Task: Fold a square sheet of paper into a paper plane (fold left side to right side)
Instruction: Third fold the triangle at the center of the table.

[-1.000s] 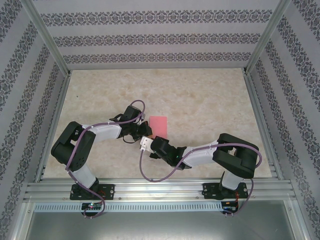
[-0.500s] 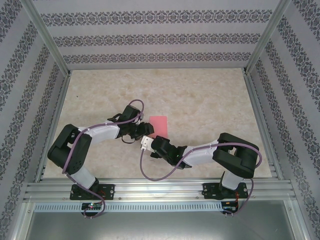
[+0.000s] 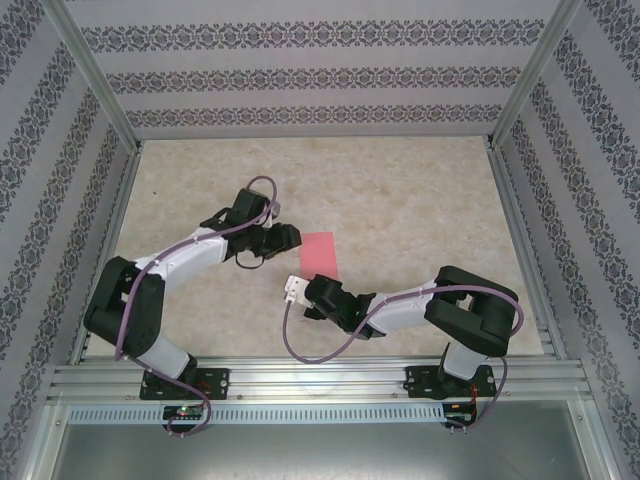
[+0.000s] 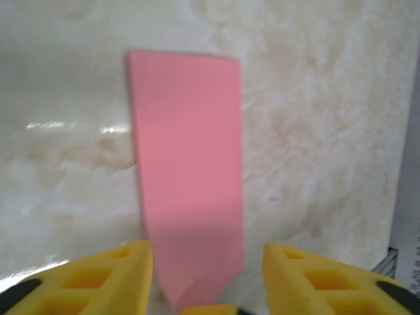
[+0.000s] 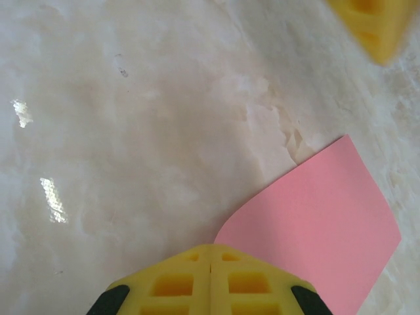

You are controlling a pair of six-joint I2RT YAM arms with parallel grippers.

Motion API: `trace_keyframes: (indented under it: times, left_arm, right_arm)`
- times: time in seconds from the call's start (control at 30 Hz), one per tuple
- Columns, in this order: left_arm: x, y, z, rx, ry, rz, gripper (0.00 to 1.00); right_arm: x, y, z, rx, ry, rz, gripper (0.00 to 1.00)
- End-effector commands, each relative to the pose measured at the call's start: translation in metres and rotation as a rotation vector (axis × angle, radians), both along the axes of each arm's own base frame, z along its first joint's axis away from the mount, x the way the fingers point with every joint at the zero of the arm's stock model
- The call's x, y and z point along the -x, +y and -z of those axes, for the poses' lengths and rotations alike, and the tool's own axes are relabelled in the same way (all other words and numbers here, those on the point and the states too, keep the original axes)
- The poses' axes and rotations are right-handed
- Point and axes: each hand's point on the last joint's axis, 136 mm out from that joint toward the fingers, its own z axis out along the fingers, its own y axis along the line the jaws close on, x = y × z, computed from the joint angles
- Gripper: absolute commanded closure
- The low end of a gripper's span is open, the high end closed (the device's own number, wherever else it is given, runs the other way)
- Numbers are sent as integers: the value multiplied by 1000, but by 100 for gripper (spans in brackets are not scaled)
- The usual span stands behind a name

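The square sheet of paper (image 3: pixel 319 254) lies flat on the worktop (image 3: pixel 430 200), and both my tools crowd its left and near sides. From overhead it looks narrower than square, its longer sides running from near to far, so I judge it may already carry a fold.

My left tool (image 3: pixel 288 238) sits just beside the sheet's left edge, jaws standing apart and holding nothing. Through that wrist's camera the sheet (image 4: pixel 187 164) runs straight away from the tool (image 4: pixel 207 254), its nearest end lying between the two yellow fingers (image 4: pixel 125 269), where one corner looks slightly raised off the surface.

My right tool (image 3: pixel 321 286) is at the sheet's near edge, jaws pressed together. In its own view the closed tips (image 5: pixel 211 262) meet the sheet (image 5: pixel 315 236) where the pink edge curls up against them. I cannot tell whether they pinch that edge or only press on it. A yellow finger of the left tool (image 5: pixel 371 26) shows beyond the sheet's far corner.

The fold goes left side over to right side, so the left tool, nearest that edge and already straddling the paper, is the one placed to lift it. The right tool looks set to anchor the sheet.

Little stands in the way beyond the sheet: bare worktop to its right and far side, the patterned walls (image 3: pixel 320 75) well apart. The real hazard, I judge, is my two tools meeting at the sheet's near-left corner.
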Motion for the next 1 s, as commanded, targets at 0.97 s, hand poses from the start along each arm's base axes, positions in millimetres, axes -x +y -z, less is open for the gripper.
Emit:
trace_keyframes:
  times: [0.97]
  left_arm:
    - [-23, -48, 117, -116, 158, 166, 71]
  right_arm:
    - [4, 8, -9, -69, 93, 5, 100]
